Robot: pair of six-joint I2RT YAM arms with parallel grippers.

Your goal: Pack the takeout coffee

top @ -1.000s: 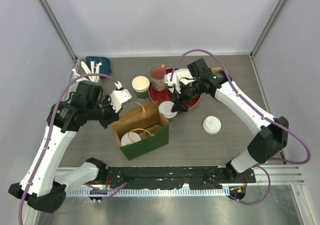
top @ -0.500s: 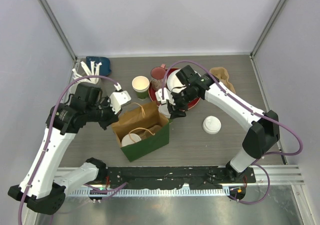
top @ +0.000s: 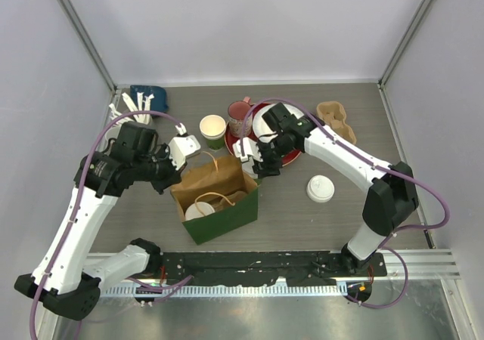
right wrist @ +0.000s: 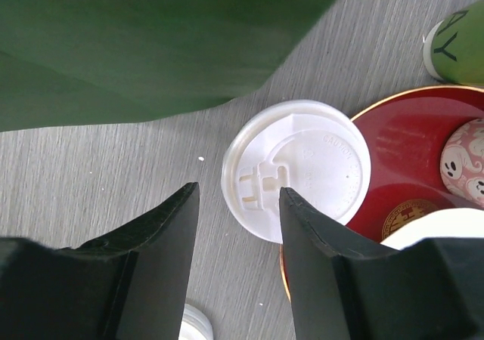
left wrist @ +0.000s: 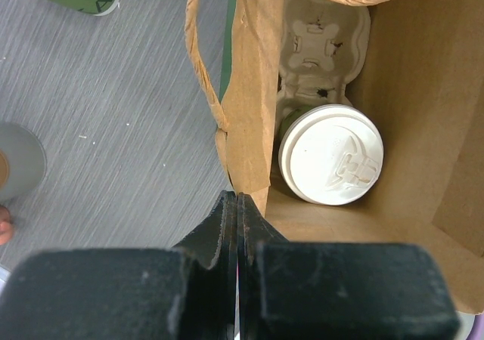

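Right gripper: fingers apart, hanging over a lidded cup, one finger beside it, the other over its lid. Nothing is clamped.

The lidded cup stands on the counter about mid-way across. It is hard up against the green wall of the paper bag on one side and the rim of a red plate on the other. Can't tell whether it touches the plate.

Left gripper: fingers together, pinching the top edge of the bag's wall and holding the mouth open.

A second lidded cup is already in the bag, seated in a moulded carrier; the slot next to it is free.

An open cup sits toward the far edge. A loose lid lies toward the right edge.

Risks, as I read them:
- Tight quarters. A finger coming down could land on the plate rim or snag the bag wall, tipping the cup or shoving the bag.
- Closing high on the lid could pop it off; a hard squeeze could buckle the paper.
- If the left pinch slips, the mouth sags and the cup catches the wall or the rope handle going in.
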